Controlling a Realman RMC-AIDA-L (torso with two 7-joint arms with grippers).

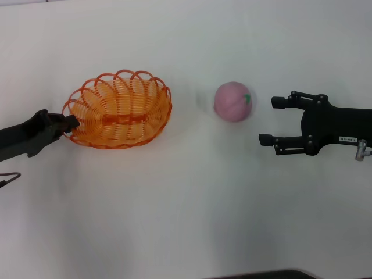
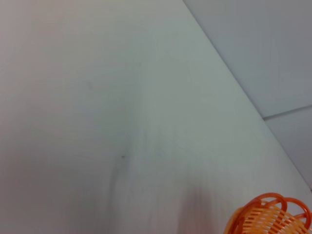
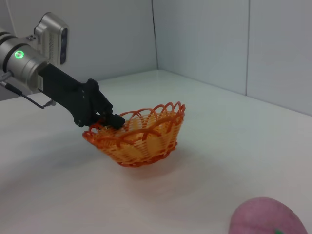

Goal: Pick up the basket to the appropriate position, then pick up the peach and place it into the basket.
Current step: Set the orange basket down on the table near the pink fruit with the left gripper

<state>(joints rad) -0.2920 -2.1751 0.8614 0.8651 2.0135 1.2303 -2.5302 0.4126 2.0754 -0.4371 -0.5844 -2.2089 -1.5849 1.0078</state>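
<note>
My left gripper (image 1: 71, 122) is clenched on the scalloped rim of the basket (image 1: 119, 110), at the basket's end on my left side. The right wrist view shows this grip best: the dark fingers (image 3: 113, 120) pinch one loop of the rim, and the basket sits low over the white table (image 1: 186, 209); I cannot tell whether its base is touching the surface or just clear of it.

My right gripper (image 1: 271, 121) is spread wide, its two fingers apart and holding nothing. It hovers just beside the peach (image 1: 233, 101), on the peach's right, not touching it.

Counting what lies before me: one basket, one peach, two grippers. The peach lies on the table between the basket and my right gripper, apart from the basket, with its green mark turned toward the right gripper.

The head view takes in both arms and both things together. The left wrist view gives only a corner of the basket's orange rim (image 2: 270, 217) against bare table, with none of my fingers in it. The right wrist view shows the left arm with a green light on its wrist, the whole basket (image 3: 141, 136), and the top of the peach (image 3: 265, 217) close by.
</note>
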